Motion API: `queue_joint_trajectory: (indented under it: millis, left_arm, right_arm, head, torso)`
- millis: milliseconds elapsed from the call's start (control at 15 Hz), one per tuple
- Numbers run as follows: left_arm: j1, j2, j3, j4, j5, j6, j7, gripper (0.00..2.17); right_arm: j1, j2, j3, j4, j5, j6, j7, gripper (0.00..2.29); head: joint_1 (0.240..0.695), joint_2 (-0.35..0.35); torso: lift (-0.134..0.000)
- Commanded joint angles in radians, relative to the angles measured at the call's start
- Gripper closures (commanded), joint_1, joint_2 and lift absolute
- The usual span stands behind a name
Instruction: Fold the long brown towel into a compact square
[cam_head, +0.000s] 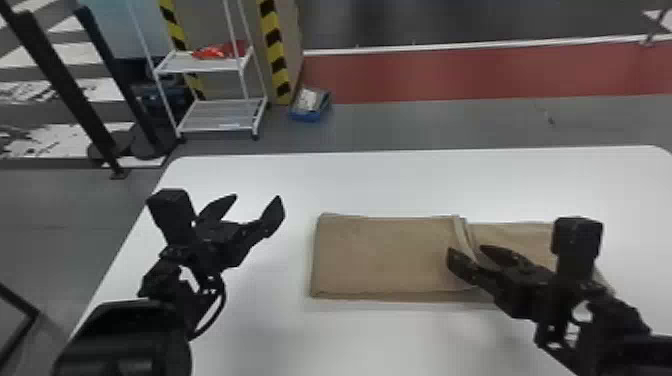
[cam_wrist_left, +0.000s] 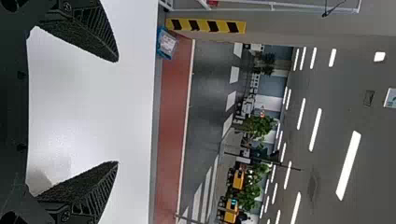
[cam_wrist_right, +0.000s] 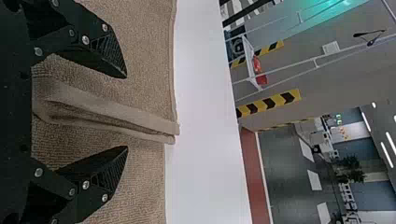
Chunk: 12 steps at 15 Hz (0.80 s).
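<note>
Brown towel (cam_head: 385, 255) lies on the white table (cam_head: 400, 185), its thicker folded part at your left and a single raised edge crossing it before the flatter part at right. Going left to right around the towel: far beyond it at left stand two black posts (cam_head: 65, 85); nearer, well apart from its left end, your left gripper (cam_head: 257, 200) is over the table with fingers spread and nothing between them. Beyond the towel to the left you have a white rack (cam_head: 210, 65) holding something red (cam_head: 215, 51), then a striped pillar (cam_head: 274, 50) and a blue box (cam_head: 306, 116) on the floor. Over the towel's right part, your right gripper (cam_head: 466, 250) has fingers spread either side of the raised edge, pinching nothing; its arm blocks your view of the right end.
</note>
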<state>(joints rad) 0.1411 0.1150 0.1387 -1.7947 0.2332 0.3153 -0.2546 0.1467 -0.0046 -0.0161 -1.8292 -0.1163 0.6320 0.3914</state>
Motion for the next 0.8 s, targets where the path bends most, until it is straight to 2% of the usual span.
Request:
queue_joint_trajectory:
  millis: [0, 133, 400, 533, 733]
  left_arm:
    - [0.0, 0.0, -0.001, 0.001, 0.0, 0.0, 0.0, 0.1]
    - [-0.002, 0.0, -0.001, 0.001, 0.0, 0.0, 0.0, 0.1]
    - [0.002, 0.0, 0.001, 0.001, 0.0, -0.003, 0.0, 0.1]
    - [0.002, 0.0, 0.001, 0.001, 0.0, -0.003, -0.002, 0.1]
    - [0.003, 0.0, 0.002, 0.0, 0.0, -0.006, -0.002, 0.1]
  right_arm:
    - [-0.009, 0.006, 0.01, 0.002, 0.006, 0.002, 0.0, 0.42]
    - [-0.01, 0.006, 0.018, 0.005, 0.006, -0.001, 0.0, 0.57]
    - [-0.012, 0.006, 0.025, 0.004, 0.012, 0.005, 0.0, 0.59]
    - [-0.01, 0.006, 0.025, 0.002, 0.012, 0.009, 0.0, 0.77]
    - [0.008, 0.006, 0.011, -0.025, 0.012, 0.018, 0.001, 0.74]
  head:
    - [0.695, 0.138]
    - [0.695, 0.141]
    - [0.695, 0.149]
    - [0.695, 0.151]
    - [0.695, 0.152]
  torso:
    - [-0.125]
    - [-0.125]
    - [-0.125]
    - [-0.125]
    - [-0.125]
